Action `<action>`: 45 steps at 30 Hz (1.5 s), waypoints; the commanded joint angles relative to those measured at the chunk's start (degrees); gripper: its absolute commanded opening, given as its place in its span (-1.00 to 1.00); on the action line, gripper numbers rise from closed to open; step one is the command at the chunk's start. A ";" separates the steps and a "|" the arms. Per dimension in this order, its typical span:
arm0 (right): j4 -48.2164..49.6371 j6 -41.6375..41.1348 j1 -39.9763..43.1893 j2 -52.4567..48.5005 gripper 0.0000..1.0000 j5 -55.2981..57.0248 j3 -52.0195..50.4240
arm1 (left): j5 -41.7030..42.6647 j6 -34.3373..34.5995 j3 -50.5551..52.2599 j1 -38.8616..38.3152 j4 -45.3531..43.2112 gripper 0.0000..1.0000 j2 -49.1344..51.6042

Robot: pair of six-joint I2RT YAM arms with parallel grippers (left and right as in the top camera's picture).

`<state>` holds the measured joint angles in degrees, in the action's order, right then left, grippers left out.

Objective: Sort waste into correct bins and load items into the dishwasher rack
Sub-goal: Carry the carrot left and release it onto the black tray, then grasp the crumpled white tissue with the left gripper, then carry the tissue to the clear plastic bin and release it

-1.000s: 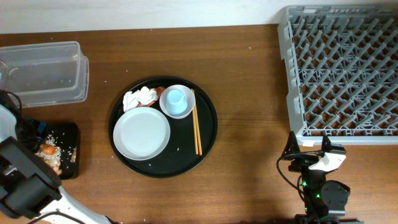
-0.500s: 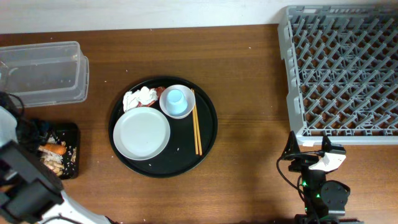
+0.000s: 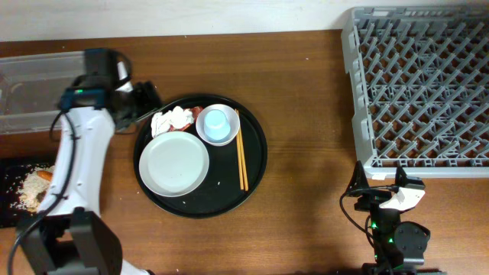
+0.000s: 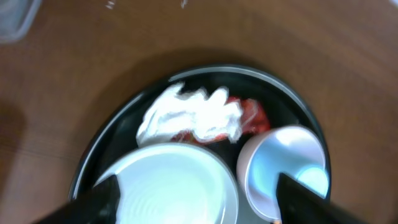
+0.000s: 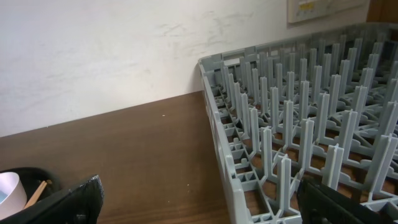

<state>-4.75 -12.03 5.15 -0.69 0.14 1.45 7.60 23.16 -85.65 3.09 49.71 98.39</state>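
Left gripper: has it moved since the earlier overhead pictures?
Yes: the left gripper went from the black bin to the round tray's upper-left rim.

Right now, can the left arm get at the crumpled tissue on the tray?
Probably yes: the left gripper hangs open right beside the tissue, which lies uncovered, though the plate crowds one side.

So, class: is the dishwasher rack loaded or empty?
Empty, where visible: the dishwasher rack shows bare pegs and grid; the white plate sits on the black tray.
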 commanded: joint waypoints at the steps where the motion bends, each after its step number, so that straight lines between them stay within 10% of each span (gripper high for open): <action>1: 0.07 -0.28 -0.37 0.33 0.97 0.50 -1.14 | -6.97 -0.74 0.44 -3.61 -4.00 0.63 2.86; 13: 0.09 -0.31 -0.37 0.33 0.97 0.50 -1.14 | -11.93 -6.99 -0.66 -3.69 -9.86 0.83 19.06; 17: 0.07 -0.28 -0.37 0.33 0.97 0.50 -1.14 | -11.69 -6.97 -0.66 -3.69 -9.84 0.18 19.63; 25: 0.07 -0.28 -0.37 0.33 0.97 0.50 -1.14 | -11.47 -6.97 0.15 -3.76 -9.44 -0.03 19.91; 33: 0.07 -0.31 -0.35 0.33 0.97 0.50 -1.14 | -11.50 -6.97 1.29 -3.74 -8.50 -0.99 19.76; 45: 0.09 -0.28 -0.37 0.33 0.97 0.50 -1.14 | -11.52 -4.13 -6.73 -1.60 -4.22 -0.99 -0.48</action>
<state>-4.73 -12.03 5.15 -0.69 0.16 1.45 -3.49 17.61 -90.80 -0.27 46.78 105.01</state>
